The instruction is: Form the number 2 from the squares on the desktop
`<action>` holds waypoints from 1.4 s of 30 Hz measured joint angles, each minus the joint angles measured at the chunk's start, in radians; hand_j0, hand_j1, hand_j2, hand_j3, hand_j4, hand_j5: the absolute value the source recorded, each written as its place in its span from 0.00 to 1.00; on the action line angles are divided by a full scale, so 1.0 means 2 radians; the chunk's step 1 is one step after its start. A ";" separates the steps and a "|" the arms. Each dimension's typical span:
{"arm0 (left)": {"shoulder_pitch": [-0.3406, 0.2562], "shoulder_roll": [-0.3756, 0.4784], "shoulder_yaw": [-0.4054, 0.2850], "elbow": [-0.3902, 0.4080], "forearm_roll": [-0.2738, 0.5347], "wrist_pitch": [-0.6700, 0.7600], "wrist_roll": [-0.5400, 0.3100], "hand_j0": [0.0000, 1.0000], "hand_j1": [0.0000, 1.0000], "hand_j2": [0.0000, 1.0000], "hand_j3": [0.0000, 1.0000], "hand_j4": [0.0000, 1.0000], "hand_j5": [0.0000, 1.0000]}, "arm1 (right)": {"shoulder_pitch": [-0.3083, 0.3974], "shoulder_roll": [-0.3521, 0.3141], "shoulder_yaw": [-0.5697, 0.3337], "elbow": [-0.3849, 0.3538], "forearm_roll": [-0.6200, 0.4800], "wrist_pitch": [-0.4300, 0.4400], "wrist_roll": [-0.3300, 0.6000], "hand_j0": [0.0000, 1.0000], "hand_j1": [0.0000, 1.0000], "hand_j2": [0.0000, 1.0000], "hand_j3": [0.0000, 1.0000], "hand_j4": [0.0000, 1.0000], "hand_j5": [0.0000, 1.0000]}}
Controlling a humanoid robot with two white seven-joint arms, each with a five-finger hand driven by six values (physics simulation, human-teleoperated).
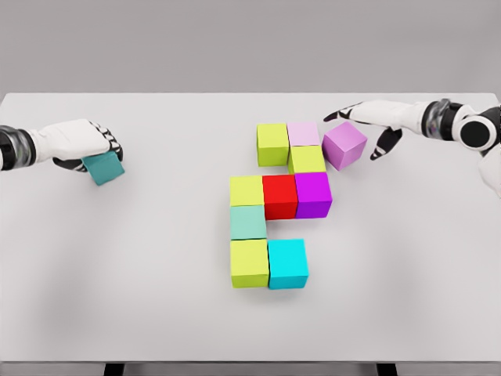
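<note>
We saw right hand (362,125) spread open, holding nothing, purple cube (344,145) tilted just beside lime cube (306,160) of figure. Our left hand (82,143) curled on teal cube (103,168), far left. Purple probably touched lime; nudge flush, square up.

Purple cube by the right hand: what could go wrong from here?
1. The purple cube sits tilted beside the yellow-green cube, with the right hand open over it; a loose push could shove the placed cubes out of line.
2. The left hand holds the teal cube only at its top edge, far from the figure; it may slip in transit.
</note>
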 measured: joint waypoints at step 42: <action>-0.103 -0.137 0.000 0.076 -0.003 -0.001 -0.027 0.60 0.60 0.60 0.60 0.60 0.60 | -0.012 0.019 -0.006 0.025 0.023 0.000 0.000 0.68 0.68 0.68 0.68 0.68 0.68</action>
